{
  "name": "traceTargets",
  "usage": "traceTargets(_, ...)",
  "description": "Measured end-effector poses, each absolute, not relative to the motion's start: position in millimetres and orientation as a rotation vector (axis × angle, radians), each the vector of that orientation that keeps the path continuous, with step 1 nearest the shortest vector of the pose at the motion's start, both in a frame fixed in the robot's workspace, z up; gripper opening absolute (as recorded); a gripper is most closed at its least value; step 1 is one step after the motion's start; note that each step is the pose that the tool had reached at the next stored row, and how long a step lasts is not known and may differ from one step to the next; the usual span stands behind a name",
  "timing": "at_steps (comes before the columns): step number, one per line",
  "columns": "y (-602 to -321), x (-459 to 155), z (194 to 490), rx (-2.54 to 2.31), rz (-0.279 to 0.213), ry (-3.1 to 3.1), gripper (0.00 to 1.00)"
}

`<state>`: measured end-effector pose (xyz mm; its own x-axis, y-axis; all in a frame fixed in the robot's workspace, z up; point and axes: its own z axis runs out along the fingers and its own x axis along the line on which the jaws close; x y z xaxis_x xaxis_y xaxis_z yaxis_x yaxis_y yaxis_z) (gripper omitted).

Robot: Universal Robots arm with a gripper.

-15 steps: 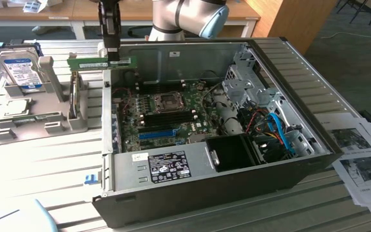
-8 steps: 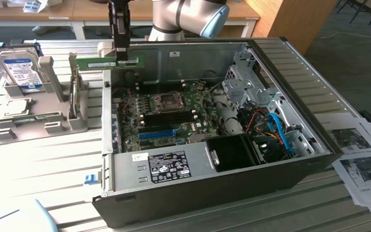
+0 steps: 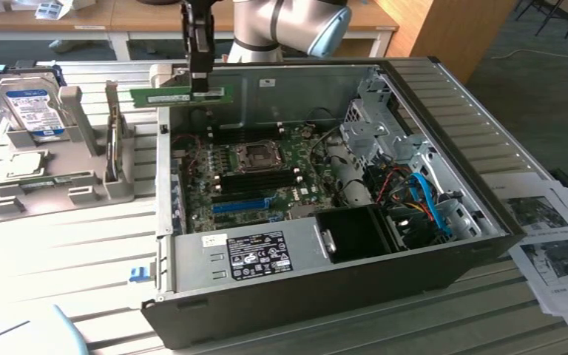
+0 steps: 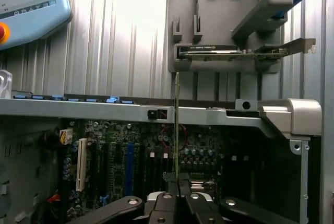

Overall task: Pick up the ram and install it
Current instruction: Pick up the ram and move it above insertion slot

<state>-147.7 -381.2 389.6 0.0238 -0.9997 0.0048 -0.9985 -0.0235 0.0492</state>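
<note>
Above the rear corner of the open computer case, at the exterior view's left, the gripper hangs with its jaws clenched on the ram. The green stick is held level with its long edge horizontal, well clear of the motherboard below. Seen from outside, one end of it reaches out past the case wall toward the grey holder, and the other end lies over the case's interior.

In the wrist view the ram appears edge-on as a thin line rising from between the fingers and crossing the case's metal rim. Beneath it lies open space down to the board, where the black slots run beside the processor socket and the blue slot sits nearer the power supply. Cables and a drive cage crowd the case at the exterior view's right. A hard drive stands in the holder outside, and papers lie by the case's far side.
</note>
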Motion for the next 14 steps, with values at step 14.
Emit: traceTargets(14, -381.2, -117.3, 389.6, 2.220, -0.048, -2.168, 0.11)
